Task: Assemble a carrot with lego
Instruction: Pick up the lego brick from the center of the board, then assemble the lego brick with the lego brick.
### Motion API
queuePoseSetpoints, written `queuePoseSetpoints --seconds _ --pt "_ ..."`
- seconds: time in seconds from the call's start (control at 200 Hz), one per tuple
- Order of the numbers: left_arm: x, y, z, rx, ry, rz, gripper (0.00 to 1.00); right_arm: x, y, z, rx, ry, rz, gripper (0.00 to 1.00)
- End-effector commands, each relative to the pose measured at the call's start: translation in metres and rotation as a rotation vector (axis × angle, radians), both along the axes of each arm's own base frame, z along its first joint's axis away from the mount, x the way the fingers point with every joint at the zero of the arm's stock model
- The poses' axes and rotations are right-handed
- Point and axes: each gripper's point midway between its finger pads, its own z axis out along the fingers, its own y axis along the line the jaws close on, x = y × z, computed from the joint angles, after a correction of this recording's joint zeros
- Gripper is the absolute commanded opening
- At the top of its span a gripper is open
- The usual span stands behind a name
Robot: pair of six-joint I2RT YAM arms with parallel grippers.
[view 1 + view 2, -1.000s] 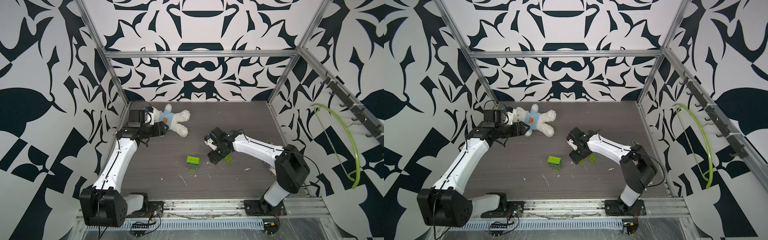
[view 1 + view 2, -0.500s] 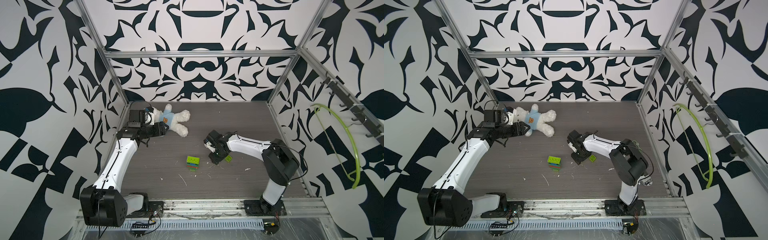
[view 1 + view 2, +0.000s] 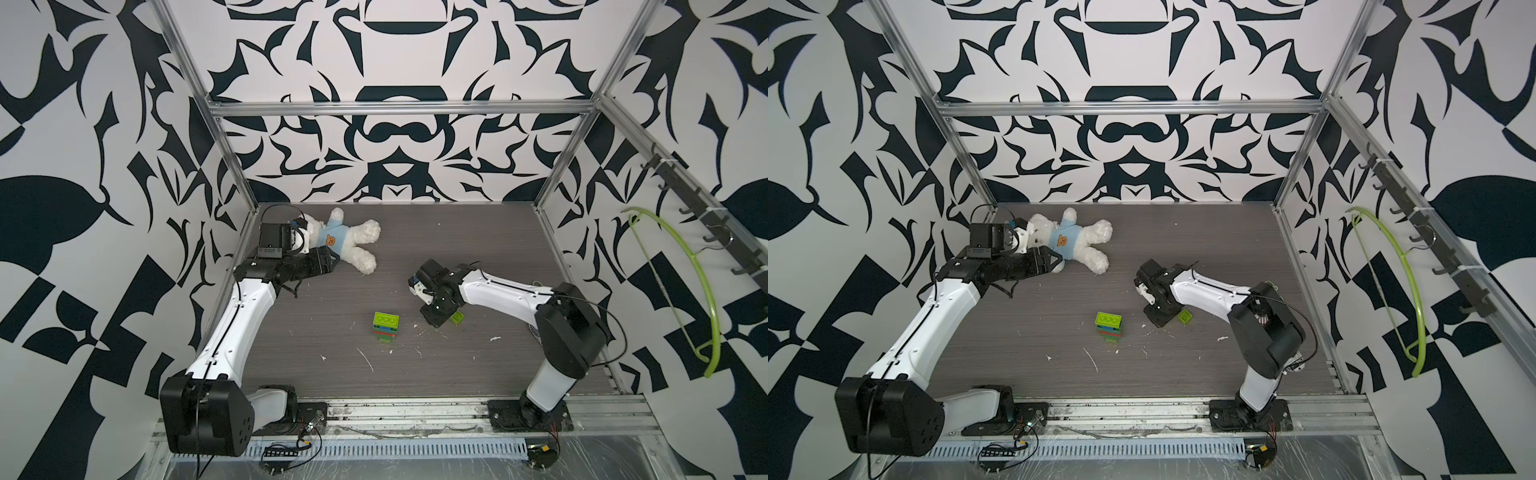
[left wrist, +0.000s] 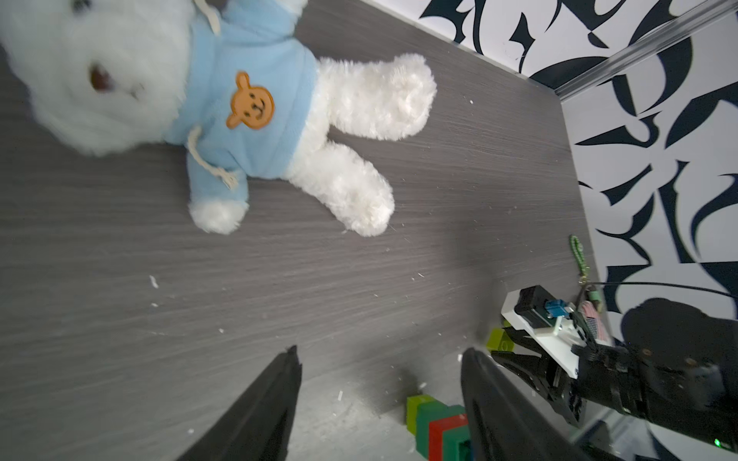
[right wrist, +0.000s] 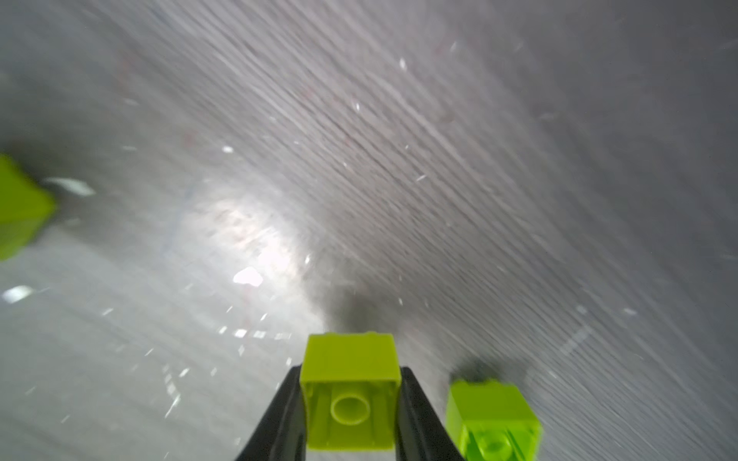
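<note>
Our right gripper [image 5: 351,377] is clamped on a small lime-green square plastic brick [image 5: 350,351], low over the grey wood-grain table [image 3: 478,374]. A second lime-green brick [image 5: 493,415] lies just beside it. We should lift straight up to spare that neighbour, then seat the brick squarely on the striped brick carrot stack [image 3: 385,328] standing nearby. Our left gripper [image 4: 381,353] hangs open and empty near the white plush teddy bear [image 3: 345,245].

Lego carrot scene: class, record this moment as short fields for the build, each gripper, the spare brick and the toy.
Build: carrot, partly stacked, lime layer on top, apart from both grippers
Right: right gripper shut on a lime brick
Spare: spare brick, lime, on the table beside the right gripper
Left: left gripper open, nothing between its fingers
Toy: teddy bear lying near the left gripper
</note>
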Motion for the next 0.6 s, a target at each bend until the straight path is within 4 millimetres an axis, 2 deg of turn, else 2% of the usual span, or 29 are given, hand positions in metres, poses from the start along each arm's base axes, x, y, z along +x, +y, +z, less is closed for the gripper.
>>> queuePoseSetpoints --seconds 0.0,0.145,0.245,0.39,0.535,0.6 --pt "-0.035 -0.019 -0.008 -0.116 0.127 -0.038 0.70 -0.009 0.014 0.067 0.115 -0.086 0.084 0.25" --pt "-0.069 -0.036 -0.022 -0.195 0.240 -0.078 0.67 -0.035 0.040 0.117 0.177 -0.122 0.272 0.25" --pt "-0.087 -0.054 -0.032 -0.205 0.286 -0.120 0.67 -0.047 0.055 0.135 0.180 -0.123 0.382 0.25" --pt "-0.106 -0.075 -0.046 -0.256 0.375 -0.173 0.64 -0.061 0.078 0.139 0.196 -0.104 0.502 0.24" --pt "-0.119 -0.087 -0.062 -0.276 0.453 -0.222 0.60 -0.059 0.088 0.130 0.153 -0.072 0.547 0.24" --pt "-0.121 -0.091 -0.063 -0.302 0.464 -0.244 0.60 -0.059 0.092 0.126 0.133 -0.061 0.569 0.24"
